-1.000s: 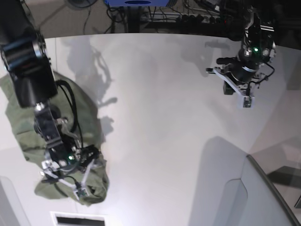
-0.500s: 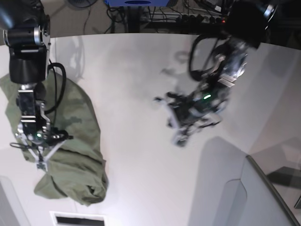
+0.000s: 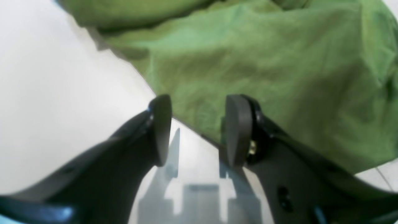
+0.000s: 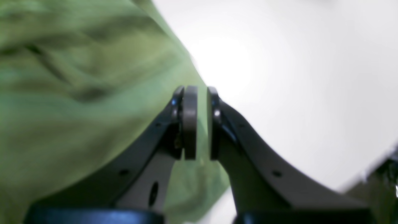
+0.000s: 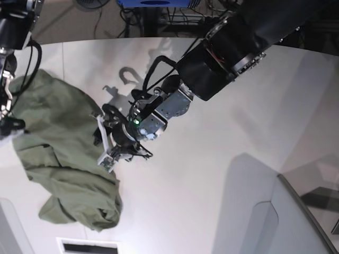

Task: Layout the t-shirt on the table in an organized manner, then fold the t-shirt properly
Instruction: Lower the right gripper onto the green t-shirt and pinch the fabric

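1. In the left wrist view, the left gripper (image 3: 198,129) is seen with its jaws partly open, a clear gap standing between the two black pads, and nothing is held in that gap.
2. Just beyond those jaw tips, the hem edge of the shirt (image 3: 264,71) is seen lying on the table (image 3: 46,93); the cloth runs past the right-hand pad and spreads away ahead of the jaws, while bare white surface lies ahead of the left-hand pad.
3. In the right wrist view, the right gripper (image 4: 199,123) is shown nearly closed, and a thin fold of the shirt (image 4: 77,93) is pinched in the narrow slit between the pads. The rest of the cloth is blurred and hangs off to one side of the jaws; the white table (image 4: 295,77) fills the other side.
4. Only in the base view is the whole layout given: the shirt (image 5: 58,159) is bunched and wrinkled at the table's (image 5: 222,174) left part, not spread flat.
5. There the left gripper (image 5: 107,138) is seen at the shirt's inner edge, at the end of a long dark arm reaching across the table.
6. The right gripper (image 5: 6,126) is placed at the shirt's far edge, at the frame border, and its grip cannot be judged from that view.
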`<state>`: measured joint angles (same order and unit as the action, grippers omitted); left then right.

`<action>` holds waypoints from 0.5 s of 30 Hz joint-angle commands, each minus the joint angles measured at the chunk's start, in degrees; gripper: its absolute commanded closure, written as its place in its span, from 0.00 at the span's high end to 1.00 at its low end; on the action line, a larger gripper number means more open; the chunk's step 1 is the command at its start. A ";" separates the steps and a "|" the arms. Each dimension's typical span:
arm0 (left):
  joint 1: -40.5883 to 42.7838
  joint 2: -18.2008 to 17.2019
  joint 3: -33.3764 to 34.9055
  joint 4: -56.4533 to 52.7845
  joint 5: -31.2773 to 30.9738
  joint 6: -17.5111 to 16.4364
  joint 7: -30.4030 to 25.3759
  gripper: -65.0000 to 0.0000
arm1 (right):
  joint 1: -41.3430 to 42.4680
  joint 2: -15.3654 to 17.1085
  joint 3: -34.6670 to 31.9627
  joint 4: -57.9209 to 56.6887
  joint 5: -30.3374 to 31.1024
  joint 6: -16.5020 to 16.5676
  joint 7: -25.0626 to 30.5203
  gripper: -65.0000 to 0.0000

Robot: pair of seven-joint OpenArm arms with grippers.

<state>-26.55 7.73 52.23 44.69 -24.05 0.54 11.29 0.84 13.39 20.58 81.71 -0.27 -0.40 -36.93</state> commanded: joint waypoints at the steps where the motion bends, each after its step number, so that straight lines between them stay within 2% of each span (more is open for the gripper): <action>1: -2.77 1.27 2.59 -0.95 -3.33 -0.23 -3.95 0.44 | 0.43 0.72 0.65 1.50 -0.03 0.01 1.37 0.08; 4: -5.85 1.27 12.17 -6.84 -15.46 -1.11 -12.74 0.44 | -1.68 0.63 1.27 1.67 -0.03 0.01 1.37 0.08; 7: -7.52 1.27 22.10 -11.41 -22.94 -5.33 -18.72 0.43 | -3.96 0.37 0.74 1.67 -0.03 0.01 1.37 0.08; 10: -7.34 1.27 28.70 -13.70 -23.64 -6.03 -19.25 0.42 | -5.46 0.20 0.74 1.67 0.05 0.01 1.45 0.08; 13: -5.94 1.27 30.45 -16.60 -23.64 -6.03 -19.25 0.42 | -6.51 0.20 0.83 1.67 0.23 0.01 1.72 0.08; 15: -5.41 1.27 30.81 -19.41 -23.64 -6.03 -19.25 0.34 | -6.42 0.20 0.74 1.67 0.23 0.01 1.72 0.08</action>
<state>-30.74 8.62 82.98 25.19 -47.22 -6.09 -9.17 -6.37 12.49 21.12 82.37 -0.01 -0.05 -36.36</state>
